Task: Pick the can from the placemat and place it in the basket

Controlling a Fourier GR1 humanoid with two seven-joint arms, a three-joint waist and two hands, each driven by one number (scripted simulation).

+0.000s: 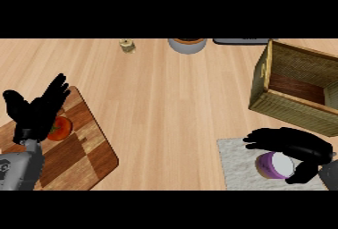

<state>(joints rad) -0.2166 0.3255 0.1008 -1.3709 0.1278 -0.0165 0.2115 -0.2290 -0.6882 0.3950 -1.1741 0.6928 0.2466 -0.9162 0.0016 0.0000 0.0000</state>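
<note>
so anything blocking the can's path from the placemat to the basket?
Nothing visible. The right hand is curled over the can on the placemat, and the basket sits just beyond, open side up, with only bare counter between.

My right hand (290, 145) curls over the purple can (272, 164) on the white placemat (234, 165); the basket (297, 85) stands just beyond. My left hand (36, 112) rests open above the cutting board (86, 147).

I see a light wooden desk (171, 112) with long grain lines. A dark flat thing (241, 41) lies at its far edge.
</note>
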